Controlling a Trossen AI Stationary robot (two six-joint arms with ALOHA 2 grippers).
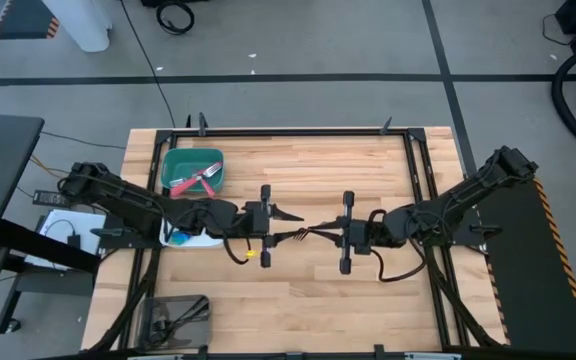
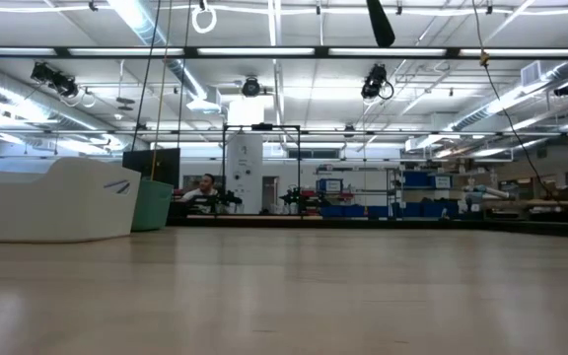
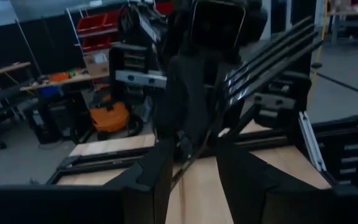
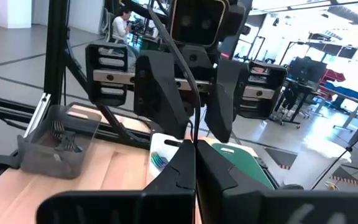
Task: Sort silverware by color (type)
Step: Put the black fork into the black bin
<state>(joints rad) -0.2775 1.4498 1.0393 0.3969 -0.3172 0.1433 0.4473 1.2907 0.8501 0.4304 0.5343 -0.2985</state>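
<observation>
While the two dark arms meet nose to nose above the middle of the pale wooden table (image 1: 368, 310), a slim all-dark-grey metal fork (image 1: 298, 237) stands in the gap, its long axis slanting upward. The right gripper (image 1: 330, 234) is clamped shut on its handle end, tines pointing up above the left gripper (image 1: 280, 228), whose fingers (image 3: 157, 177) stand spread either side of the shaft without pinching. To my eye a handover to the left arm, which sits nearer the green bin (image 1: 176, 166), white bin (image 1: 196, 240) and grey bin (image 1: 163, 305).
</observation>
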